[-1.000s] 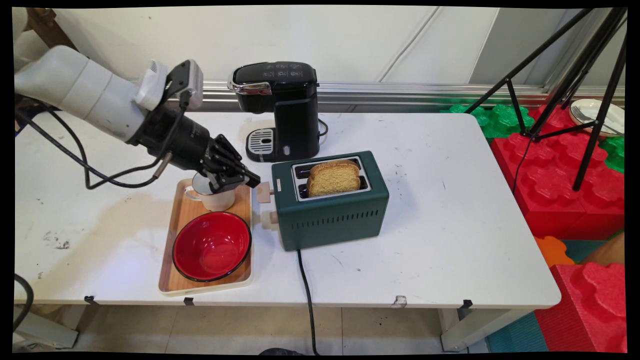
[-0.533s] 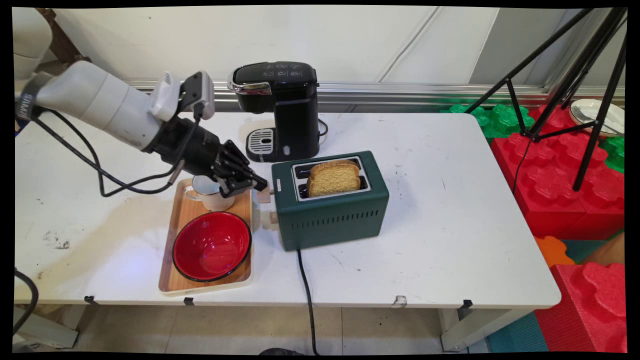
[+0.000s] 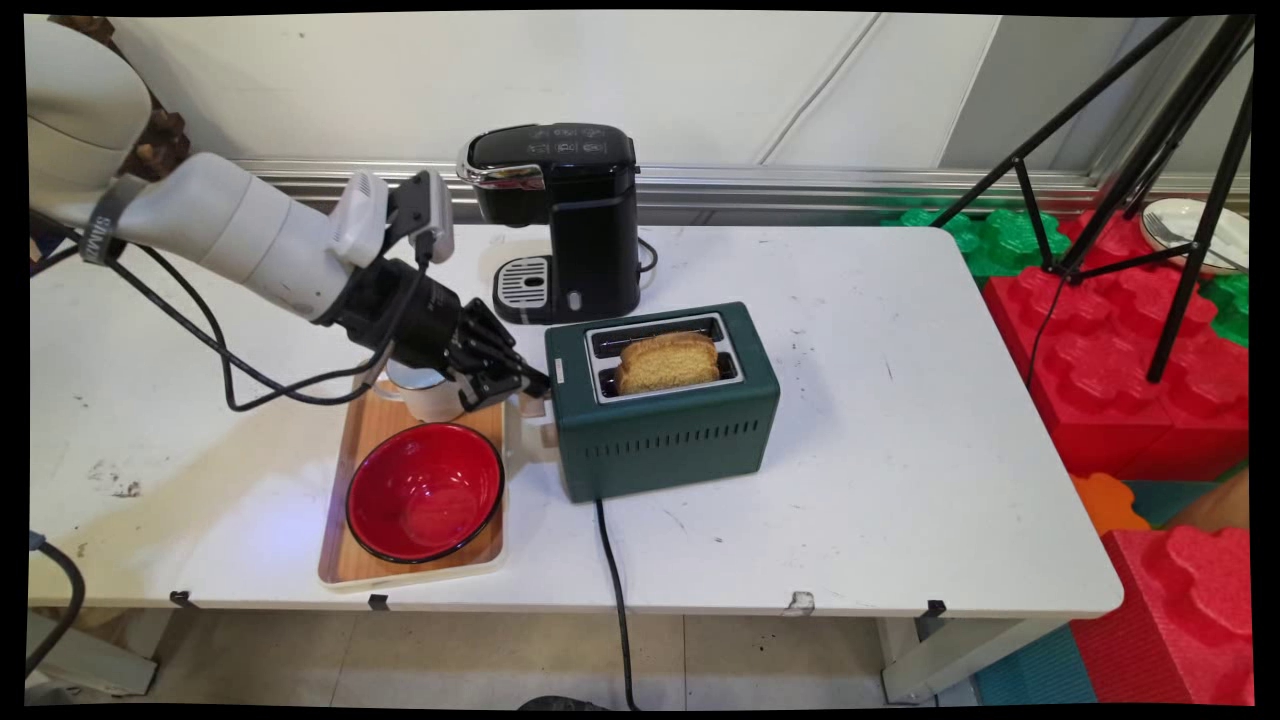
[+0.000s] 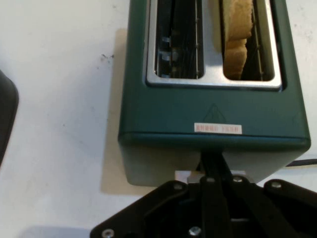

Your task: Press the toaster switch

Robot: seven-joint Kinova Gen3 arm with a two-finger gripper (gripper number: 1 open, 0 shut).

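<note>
No legible text on anything.

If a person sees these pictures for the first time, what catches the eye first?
The dark green toaster at the table's middle, with brown toast in its near slot. The black gripper presses at the toaster's left end, on its lever. Beside it, a shiny red bowl lies on a wooden tray.

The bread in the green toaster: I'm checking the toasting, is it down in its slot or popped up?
Still popped up: the brown bread slice shows well above the green toaster top.
</note>
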